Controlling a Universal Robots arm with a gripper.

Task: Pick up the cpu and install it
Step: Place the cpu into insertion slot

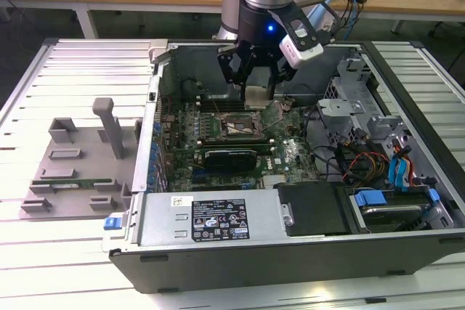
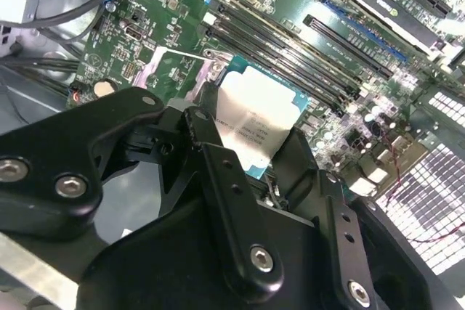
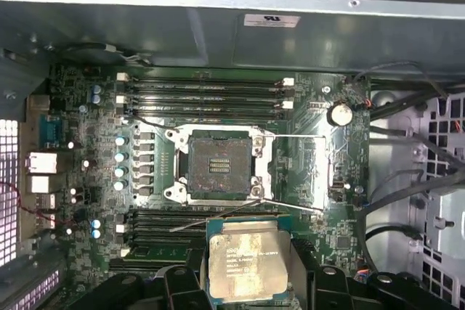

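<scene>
The cpu (image 1: pixel 259 96), a flat silver-grey square chip with a thin blue-green rim, hangs in my gripper (image 1: pixel 259 89), whose black fingers are shut on its two opposite edges. In both wrist views the cpu (image 2: pixel 256 123) (image 3: pixel 245 255) sits between the fingers (image 2: pixel 208 130) (image 3: pixel 190 275). It is held above the green motherboard (image 3: pixel 94 128), beside the open socket (image 3: pixel 218 162), which has its metal frame (image 1: pixel 279 114) and lever raised. The socket (image 1: pixel 234 128) lies just below the gripper and toward the exterior view's left.
The open computer case (image 1: pixel 218 223) surrounds the board, with a metal wall (image 3: pixel 218 34) behind the socket. A black card (image 1: pixel 229 157) sits in front of the socket. Drive cages and cables (image 1: pixel 370 157) fill the right. A grey fixture (image 1: pixel 73 157) holding a green memory stick (image 1: pixel 73 182) lies outside on the left.
</scene>
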